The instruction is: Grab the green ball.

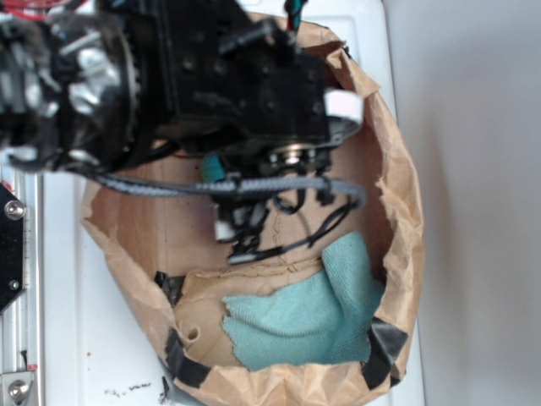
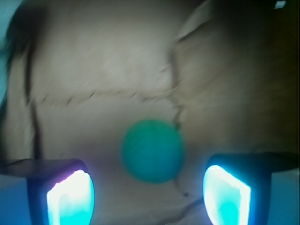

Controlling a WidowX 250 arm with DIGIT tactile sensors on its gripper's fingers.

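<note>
two pads glow at the bottom of the wrist view, spread wide with nothing between them, so the gripper point(image 2: 149, 197) is ready but empty. ball point(image 2: 153, 150) sits dead centre on the brown paper, just toward 12 o'clock from the gap and a touch nearer the right pad. from the exterior view the arm point(image 1: 169, 76) hangs over the bag point(image 1: 397, 169) and hides the ball; only a teal sliver shows under it, can't say what. cloth point(image 1: 313, 317) lies at 5 o'clock in the bag, well apart.

risk now: it's round on crumpled paper, so a pad landing on it off-centre could nudge it and send it rolling toward the bag wall. picture's blurred too, so alignment is hard to judge. closing too high would likely squirt it out.
</note>
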